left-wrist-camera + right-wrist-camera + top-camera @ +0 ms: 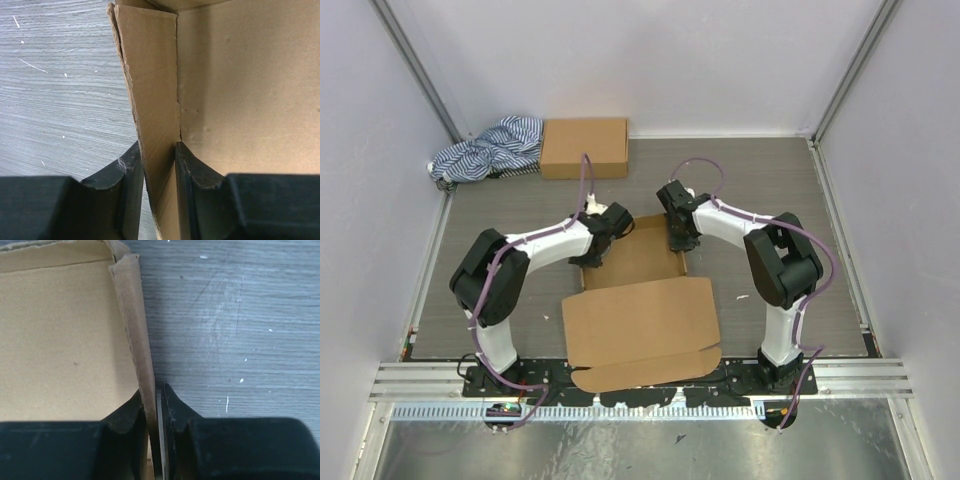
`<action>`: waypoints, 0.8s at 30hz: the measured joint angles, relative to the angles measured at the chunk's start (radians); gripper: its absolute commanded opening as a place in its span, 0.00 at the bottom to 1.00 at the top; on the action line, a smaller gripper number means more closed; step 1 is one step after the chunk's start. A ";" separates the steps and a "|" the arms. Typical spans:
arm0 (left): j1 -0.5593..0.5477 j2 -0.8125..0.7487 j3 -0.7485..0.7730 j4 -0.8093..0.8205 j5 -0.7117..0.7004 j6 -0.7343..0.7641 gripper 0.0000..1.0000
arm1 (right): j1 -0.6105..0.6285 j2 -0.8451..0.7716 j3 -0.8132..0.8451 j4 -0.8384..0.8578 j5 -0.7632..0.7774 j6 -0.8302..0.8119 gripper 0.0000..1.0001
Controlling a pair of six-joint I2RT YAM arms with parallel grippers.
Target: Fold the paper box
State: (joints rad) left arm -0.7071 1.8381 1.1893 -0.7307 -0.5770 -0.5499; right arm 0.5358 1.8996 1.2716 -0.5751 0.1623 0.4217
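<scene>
Two grippers, both busy: the left gripper [157,150] is opening, with the left side wall of the paper box [240,90] loose between its fingers, and the right gripper [152,390] clamps the right side wall, nothing but cardboard in the gap. Both walls stand upright, so there's a tray shape at mid-table, between the arms. The big lid flap lies flat toward the arm bases, not yet folded over. I'd call it roughly halfway, with lid closing and tab tucking left. Both arms reach forward and bend inward, wrists tipped down at the tray's sides. A second brown box [584,147] and a striped cloth [490,150] sit side by side at the far edge
</scene>
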 measured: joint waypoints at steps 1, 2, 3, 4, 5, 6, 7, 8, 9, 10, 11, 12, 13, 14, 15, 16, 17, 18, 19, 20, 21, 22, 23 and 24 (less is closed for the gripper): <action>0.000 -0.003 0.000 -0.001 0.001 0.000 0.37 | 0.000 0.007 0.008 -0.001 0.003 0.000 0.02; 0.000 -0.008 0.000 -0.001 0.003 0.000 0.37 | 0.000 0.013 0.014 -0.002 0.006 -0.002 0.01; 0.000 -0.016 0.000 0.000 0.004 0.000 0.37 | 0.000 0.016 0.019 -0.002 0.008 -0.005 0.01; 0.000 -0.026 0.000 0.000 0.005 0.000 0.38 | 0.000 0.016 0.020 -0.002 0.011 -0.006 0.01; 0.000 -0.038 0.000 0.000 0.005 0.000 0.38 | 0.000 0.016 0.020 -0.002 0.011 -0.007 0.01; 0.000 -0.048 0.000 0.000 0.005 0.001 0.38 | -0.001 0.016 0.020 -0.002 0.012 -0.007 0.08; 0.000 -0.060 0.000 -0.001 0.005 0.003 0.38 | -0.001 0.016 0.020 -0.002 0.013 -0.007 0.19; 0.000 -0.067 0.000 -0.001 0.005 0.005 0.42 | -0.001 0.016 0.020 -0.002 0.015 -0.006 0.25; 0.000 -0.076 0.001 -0.002 0.005 0.008 0.45 | -0.001 0.016 0.021 -0.002 0.017 -0.003 0.30; 0.000 -0.081 0.002 -0.002 0.005 0.012 0.48 | -0.002 0.016 0.021 -0.002 0.023 0.000 0.33; 0.000 -0.087 0.002 -0.004 0.004 0.019 0.50 | -0.002 0.016 0.021 -0.003 0.031 0.003 0.35; 0.000 -0.092 0.002 -0.008 0.004 0.024 0.52 | -0.004 0.016 0.021 -0.005 0.035 0.003 0.36; 0.000 -0.097 0.002 -0.010 0.005 0.029 0.53 | -0.008 0.016 0.021 -0.006 0.040 0.004 0.37; 0.000 -0.100 0.002 -0.010 0.006 0.035 0.53 | -0.011 0.016 0.021 -0.008 0.041 0.005 0.37; 0.000 -0.103 0.002 -0.009 0.008 0.041 0.53 | -0.014 0.016 0.021 -0.009 0.044 0.005 0.38; 0.000 -0.105 0.002 -0.008 0.012 0.045 0.53 | -0.016 0.015 0.021 -0.010 0.046 0.006 0.38; 0.000 -0.106 0.002 -0.008 0.017 0.048 0.54 | -0.018 0.014 0.021 -0.011 0.047 0.008 0.38; 0.000 -0.107 0.002 -0.008 0.021 0.051 0.54 | -0.020 0.011 0.021 -0.011 0.047 0.009 0.38; 0.000 -0.109 0.002 -0.008 0.023 0.053 0.54 | -0.022 0.006 0.021 -0.012 0.047 0.011 0.39; 0.000 -0.113 0.002 -0.008 0.025 0.055 0.54 | -0.024 -0.003 0.021 -0.013 0.047 0.012 0.39; 0.002 -0.121 0.001 -0.006 0.029 0.058 0.54 | -0.026 -0.013 0.021 -0.014 0.047 0.013 0.39; 0.003 -0.134 0.000 -0.002 0.033 0.061 0.55 | -0.029 -0.026 0.021 -0.013 0.046 0.013 0.40; 0.004 -0.150 -0.001 0.004 0.039 0.066 0.55 | -0.033 -0.043 0.021 -0.012 0.042 0.014 0.43; 0.006 -0.171 -0.005 0.016 0.047 0.070 0.55 | -0.039 -0.063 0.021 -0.011 0.035 0.014 0.46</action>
State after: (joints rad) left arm -0.7006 1.6669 1.1839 -0.7151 -0.5301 -0.4801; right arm 0.4973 1.8366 1.2922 -0.5858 0.1970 0.4362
